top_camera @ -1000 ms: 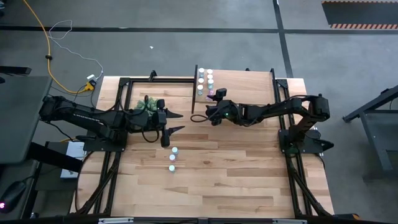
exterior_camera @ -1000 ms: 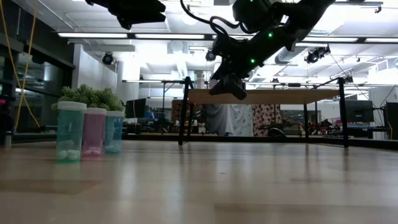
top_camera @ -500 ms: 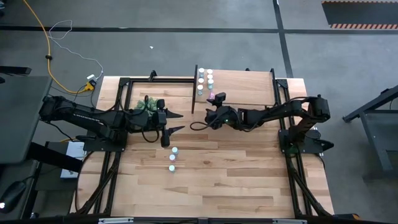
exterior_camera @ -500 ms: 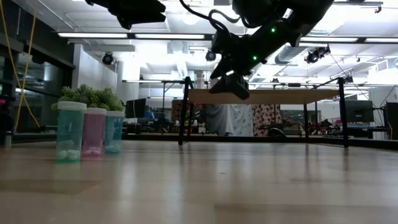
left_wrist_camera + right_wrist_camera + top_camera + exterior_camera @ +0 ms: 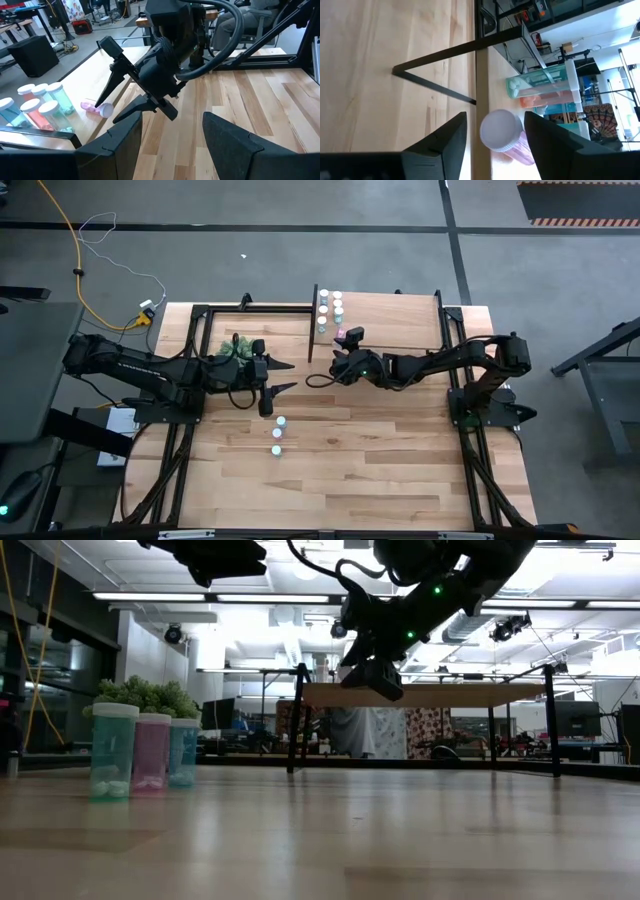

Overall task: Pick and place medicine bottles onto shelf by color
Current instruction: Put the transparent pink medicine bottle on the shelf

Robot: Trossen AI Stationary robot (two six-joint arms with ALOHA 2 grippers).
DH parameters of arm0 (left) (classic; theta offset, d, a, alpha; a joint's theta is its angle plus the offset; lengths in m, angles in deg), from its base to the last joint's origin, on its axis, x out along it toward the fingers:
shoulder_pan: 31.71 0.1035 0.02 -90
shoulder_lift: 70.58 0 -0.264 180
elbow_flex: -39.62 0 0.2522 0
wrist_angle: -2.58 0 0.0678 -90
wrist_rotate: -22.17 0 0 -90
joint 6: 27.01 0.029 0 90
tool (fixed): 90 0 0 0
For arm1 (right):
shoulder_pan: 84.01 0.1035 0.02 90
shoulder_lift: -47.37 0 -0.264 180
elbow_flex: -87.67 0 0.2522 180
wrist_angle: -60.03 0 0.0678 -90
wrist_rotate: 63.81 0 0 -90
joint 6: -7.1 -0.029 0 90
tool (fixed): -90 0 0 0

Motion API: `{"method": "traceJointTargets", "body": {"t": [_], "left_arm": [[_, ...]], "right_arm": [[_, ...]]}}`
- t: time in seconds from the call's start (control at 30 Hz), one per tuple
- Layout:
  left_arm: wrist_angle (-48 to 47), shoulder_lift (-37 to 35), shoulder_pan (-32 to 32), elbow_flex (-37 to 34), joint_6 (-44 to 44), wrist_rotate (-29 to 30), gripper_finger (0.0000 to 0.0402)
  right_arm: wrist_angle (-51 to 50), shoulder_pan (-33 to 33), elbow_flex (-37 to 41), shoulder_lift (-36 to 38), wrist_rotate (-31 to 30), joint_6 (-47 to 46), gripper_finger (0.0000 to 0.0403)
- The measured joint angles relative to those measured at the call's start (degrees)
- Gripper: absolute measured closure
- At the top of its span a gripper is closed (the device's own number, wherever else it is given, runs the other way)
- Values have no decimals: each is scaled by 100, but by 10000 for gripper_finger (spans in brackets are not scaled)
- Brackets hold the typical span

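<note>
The light-wood shelf (image 5: 390, 320) stands at the table's far side. Several white-capped bottles (image 5: 330, 310) stand upright at its left end, also seen as bottles (image 5: 35, 105). A pink bottle (image 5: 343, 335) lies on its side on the shelf near that edge; its white cap (image 5: 499, 130) faces my right gripper. My right gripper (image 5: 325, 370) hovers open just in front of it, touching nothing. Three bottles (image 5: 278, 435), teal (image 5: 113, 752), pink and blue, stand on the table. My left gripper (image 5: 282, 377) waits open above the table, left of the shelf.
A bushy green plant (image 5: 235, 347) sits under the left arm's wrist. The shelf's black side support (image 5: 435, 85) slants down to the table by my right gripper. Black frame rails run along both table sides. Bare tabletop lies toward the near edge.
My right gripper has stayed by the shelf's left end and tipped a little. The pink bottle stays lying on the shelf.
</note>
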Motion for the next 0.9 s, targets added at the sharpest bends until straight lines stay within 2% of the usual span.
{"method": "traceJointTargets", "body": {"t": [0.53,0.9], "left_arm": [[0,2,0,0,0,0,202],[0,2,0,0,0,0,202]], "right_arm": [[-15,0,0,1,-3,47,217],[2,0,0,1,-52,107,284]]}}
